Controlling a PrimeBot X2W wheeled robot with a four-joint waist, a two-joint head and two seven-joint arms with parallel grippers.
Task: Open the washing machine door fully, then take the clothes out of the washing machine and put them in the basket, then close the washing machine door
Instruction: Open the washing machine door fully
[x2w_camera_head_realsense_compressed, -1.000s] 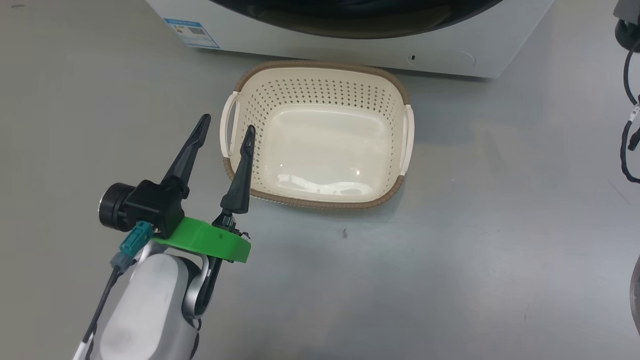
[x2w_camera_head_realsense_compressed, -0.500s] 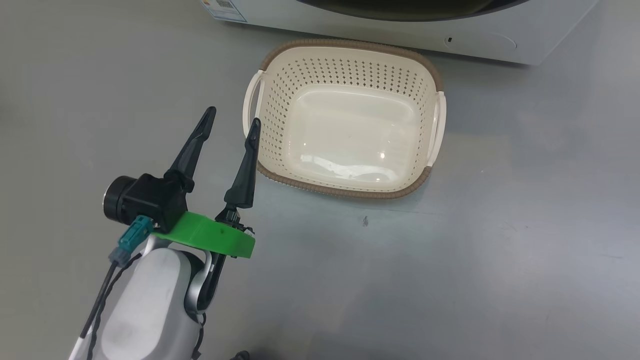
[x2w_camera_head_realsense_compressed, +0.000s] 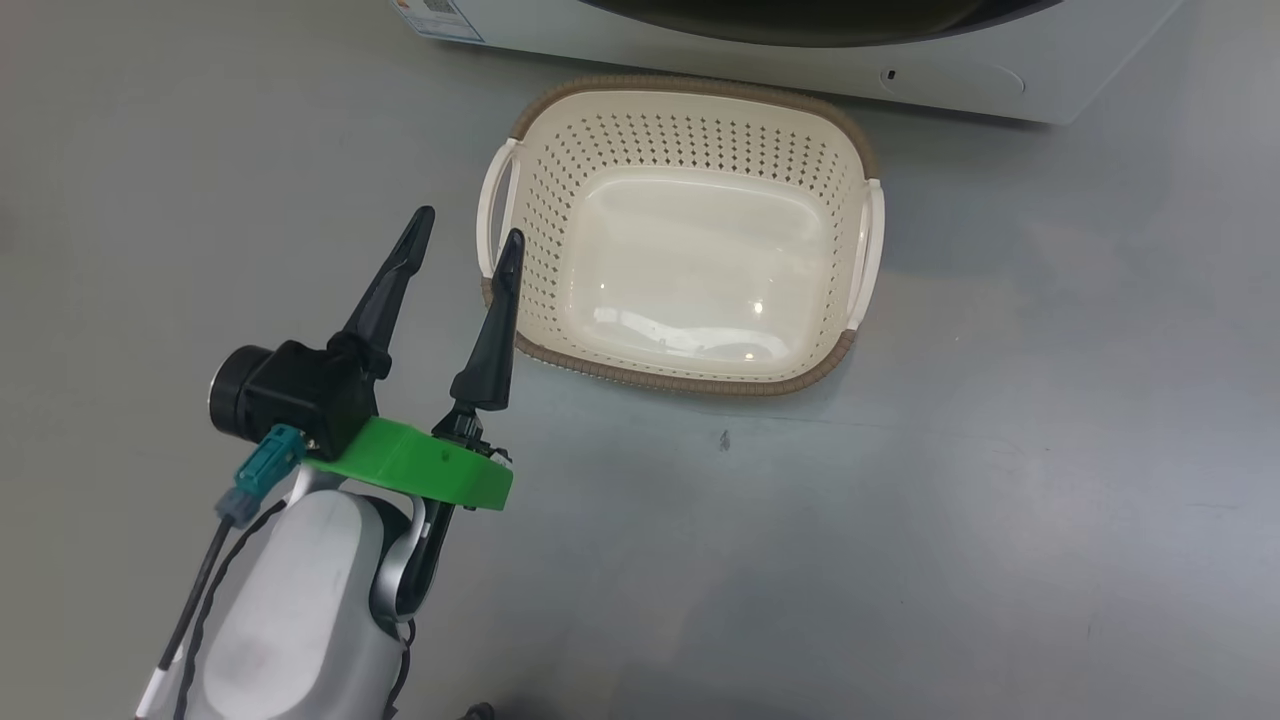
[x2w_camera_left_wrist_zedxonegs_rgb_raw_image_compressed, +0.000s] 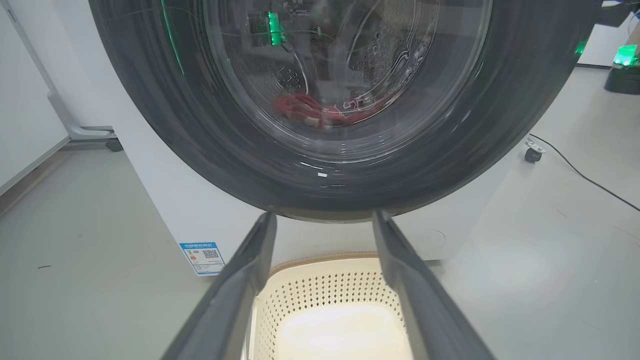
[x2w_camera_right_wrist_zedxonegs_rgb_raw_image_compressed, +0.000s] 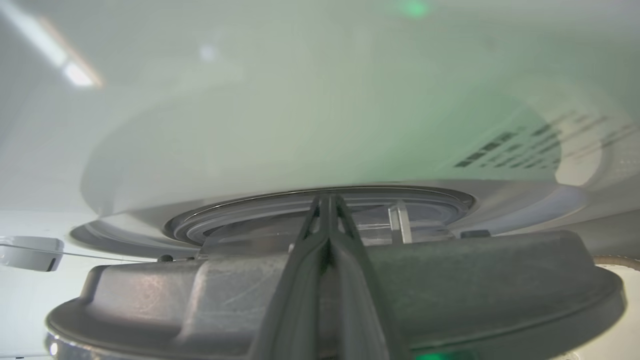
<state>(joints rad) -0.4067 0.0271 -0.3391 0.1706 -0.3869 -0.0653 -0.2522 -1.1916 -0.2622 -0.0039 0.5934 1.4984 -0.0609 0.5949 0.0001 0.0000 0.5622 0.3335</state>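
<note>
Hovering released beside the basket (x2w_camera_head_realsense_compressed: 700, 140), the left hand (x2w_camera_head_realsense_compressed: 469, 224) looks at the clothes (x2w_camera_left_wrist_zedxonegs_rgb_raw_image_compressed: 320, 110) behind the washing machine door (x2w_camera_left_wrist_zedxonegs_rgb_raw_image_compressed: 200, 150)

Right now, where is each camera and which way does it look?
Head view: on the head, looking down at the basket and washing machine; open left gripper, pale forearm.
Left wrist view: on that wrist, facing the washing machine door, red clothes behind its glass; two spread fingers.
Right wrist view: on that wrist, close to a blurred grey round part; shut right gripper.
Shared: head and left wrist views show the basket.
</note>
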